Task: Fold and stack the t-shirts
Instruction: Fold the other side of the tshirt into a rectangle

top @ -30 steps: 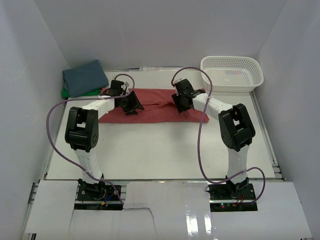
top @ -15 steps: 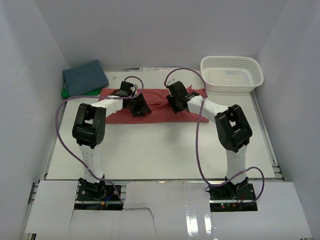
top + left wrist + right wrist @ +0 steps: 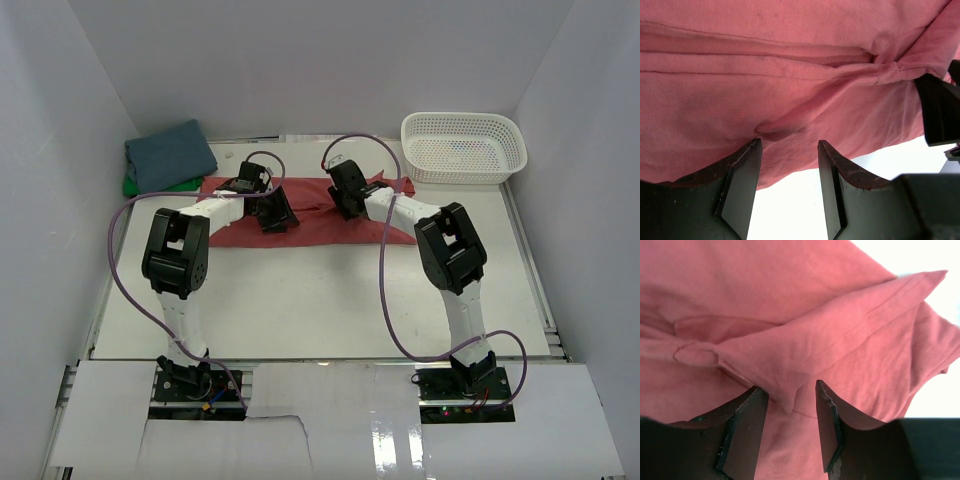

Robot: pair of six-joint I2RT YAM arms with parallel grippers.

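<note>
coral-red t-shirt (image 3: 320, 228) lies under both tools – neither holds it
left tool (image 3: 789, 150) parted at the shirt's edge, right tool (image 3: 790, 390) parted astride a raised fold; white table (image 3: 320, 300) shows just past the left tool – slate-blue shirt (image 3: 170, 152) well beyond.

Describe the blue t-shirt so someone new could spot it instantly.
On the white table, look to the far left corner, against the side wall. A slate-blue t-shirt lies folded on a bright green one that shows only at its edge. Unlike the coral-red t-shirt lying in a long strip beside it, it is a compact bundle topping a pile.
</note>
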